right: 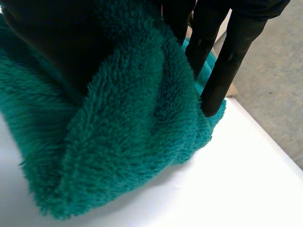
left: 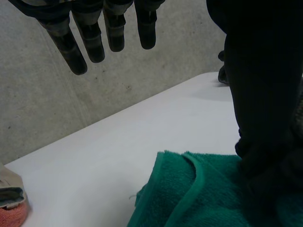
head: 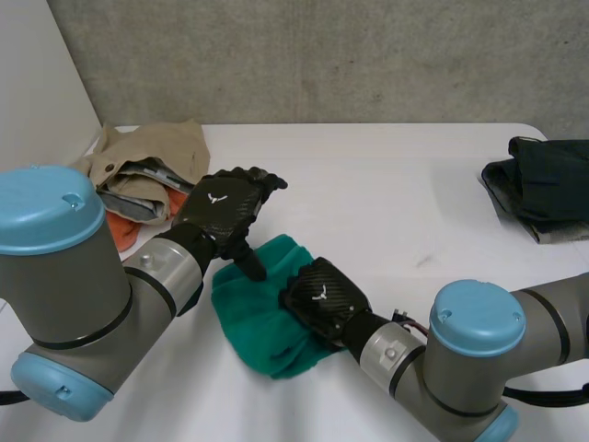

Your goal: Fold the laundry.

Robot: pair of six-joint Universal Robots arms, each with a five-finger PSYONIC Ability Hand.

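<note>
Head view | green towel (head: 258,324) pinched in right hand (head: 322,296) | left hand (head: 221,204) beside

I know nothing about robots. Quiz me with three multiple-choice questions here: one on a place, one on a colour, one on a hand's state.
1. Where do the dark clothes lie on the table? A right edge B middle C left edge
2. What colour is the towel? A red B green C white
3. How is the left hand? A open, fingers straight B a fist C gripping a cup
Answers: 1 A, they sit at the right edge; 2 B, its pile is green; 3 A, its wrist view shows straight fingers.
</note>
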